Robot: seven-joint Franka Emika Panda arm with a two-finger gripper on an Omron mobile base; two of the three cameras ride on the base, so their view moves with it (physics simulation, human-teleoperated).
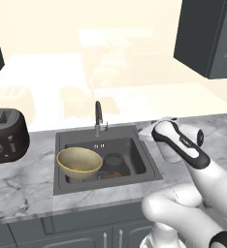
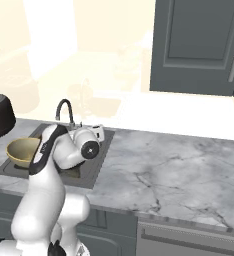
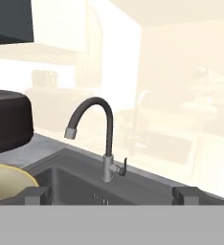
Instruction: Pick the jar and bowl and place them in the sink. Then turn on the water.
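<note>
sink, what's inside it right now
The sink holds the bowl, tilted at its left side, and the jar beside it with brown granules showing. The bowl's rim covers part of the basin floor. No water runs from the tap.

Toaster (image 1: 6, 135) cut off by the left edge. Jar (image 1: 113, 167) partly hidden behind the bowl (image 1: 79, 162). Arm (image 2: 51, 165) hides part of the sink (image 2: 96, 165).

Arm (image 1: 183, 145): glossy white rounded casings, bulbous at the segments, joined by black bands at the joints. Round dark cap with a pale centre on one joint (image 2: 90, 148). Small dark square fingers (image 3: 37, 194), paired, blocky. No cables or markings legible.
</note>
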